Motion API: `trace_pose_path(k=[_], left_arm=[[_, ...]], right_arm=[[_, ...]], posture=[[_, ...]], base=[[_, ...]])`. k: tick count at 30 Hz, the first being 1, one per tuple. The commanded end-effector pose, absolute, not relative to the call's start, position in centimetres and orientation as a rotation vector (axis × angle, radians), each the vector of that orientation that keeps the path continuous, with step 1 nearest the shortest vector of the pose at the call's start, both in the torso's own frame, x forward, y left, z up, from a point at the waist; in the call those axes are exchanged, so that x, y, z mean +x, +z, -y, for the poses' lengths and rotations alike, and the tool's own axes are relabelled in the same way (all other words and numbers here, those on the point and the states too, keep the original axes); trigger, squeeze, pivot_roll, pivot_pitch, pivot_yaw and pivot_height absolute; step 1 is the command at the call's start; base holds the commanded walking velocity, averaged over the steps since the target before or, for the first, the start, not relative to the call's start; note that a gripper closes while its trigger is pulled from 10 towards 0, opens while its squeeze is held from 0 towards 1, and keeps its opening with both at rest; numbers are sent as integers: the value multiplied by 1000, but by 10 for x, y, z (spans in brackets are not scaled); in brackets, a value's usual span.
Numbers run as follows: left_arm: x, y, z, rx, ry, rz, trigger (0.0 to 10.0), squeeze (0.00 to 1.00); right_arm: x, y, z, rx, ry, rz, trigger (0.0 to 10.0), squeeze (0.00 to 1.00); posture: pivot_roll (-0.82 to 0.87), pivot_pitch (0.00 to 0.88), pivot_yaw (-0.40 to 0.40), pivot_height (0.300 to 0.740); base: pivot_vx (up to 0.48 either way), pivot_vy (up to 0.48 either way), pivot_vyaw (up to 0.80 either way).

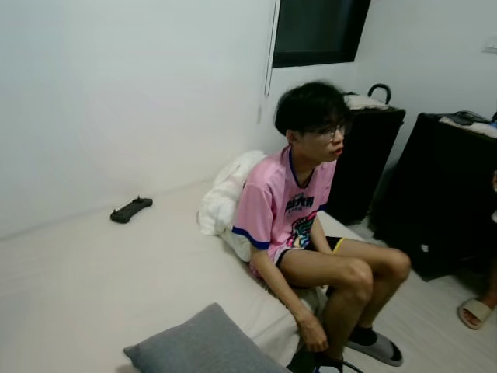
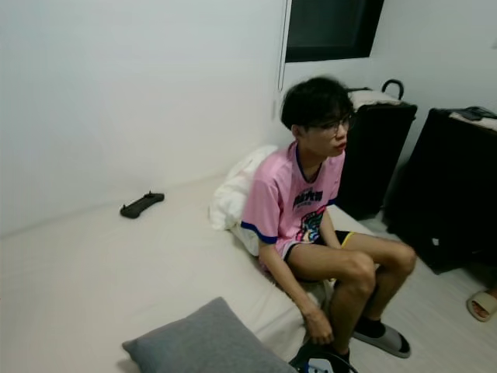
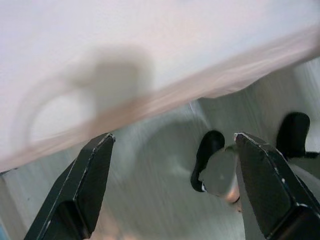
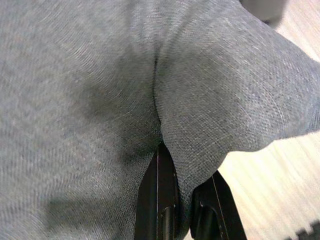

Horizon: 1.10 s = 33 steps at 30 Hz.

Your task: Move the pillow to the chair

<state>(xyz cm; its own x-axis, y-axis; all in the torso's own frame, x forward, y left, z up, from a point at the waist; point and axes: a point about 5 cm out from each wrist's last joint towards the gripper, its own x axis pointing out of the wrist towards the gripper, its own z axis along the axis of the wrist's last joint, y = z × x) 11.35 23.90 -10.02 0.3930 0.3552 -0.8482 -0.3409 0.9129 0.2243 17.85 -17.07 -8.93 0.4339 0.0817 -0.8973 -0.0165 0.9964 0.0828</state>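
Pillow (image 4: 150, 75), one, grey, pinched in right claw (image 4: 182, 200); left claw (image 3: 172, 190) apart.

Seated on the bed (image 1: 93, 264) edge: a person (image 1: 307, 202) in pink. Behind, white bedding (image 1: 225, 194); farther back, a black controller (image 1: 130, 209).

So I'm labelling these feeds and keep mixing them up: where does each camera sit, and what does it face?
Left eye view: on the head, looking down at the bed, the gray pillow and a seated person.
Right eye view: its stereo twin, same scene.
Left wrist view: along the left gripper, fingers apart, toward the bed edge and floor.
Right wrist view: along the right gripper, fingers pinching pillow fabric.
Shared: the pillow shows in both eye views and the right wrist view.
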Motion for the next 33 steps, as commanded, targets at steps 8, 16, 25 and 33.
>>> trace_pose_path(k=[8,16,25,33], left_arm=[[109,-102,-236,9,434,-1098,10000,0],[108,-103,-236,10,432,-1099,10000,0],[106,-103,-236,25,417,-1106,10000,0],[108,-103,-235,26,408,-1102,10000,0]], right_arm=[[168,-91,203,-76,-48,-1165,10000,0],[166,-91,204,-90,-47,-1171,10000,0],[164,-92,203,-131,4,-1181,10000,0],[164,-93,202,-152,23,-1186,10000,0]], posture=[[102,9,-102,731],[105,13,-104,731],[102,12,-109,731],[107,7,-110,731]], base=[[0,0,-759],[0,0,-756],[0,0,-758],[0,0,-757]])
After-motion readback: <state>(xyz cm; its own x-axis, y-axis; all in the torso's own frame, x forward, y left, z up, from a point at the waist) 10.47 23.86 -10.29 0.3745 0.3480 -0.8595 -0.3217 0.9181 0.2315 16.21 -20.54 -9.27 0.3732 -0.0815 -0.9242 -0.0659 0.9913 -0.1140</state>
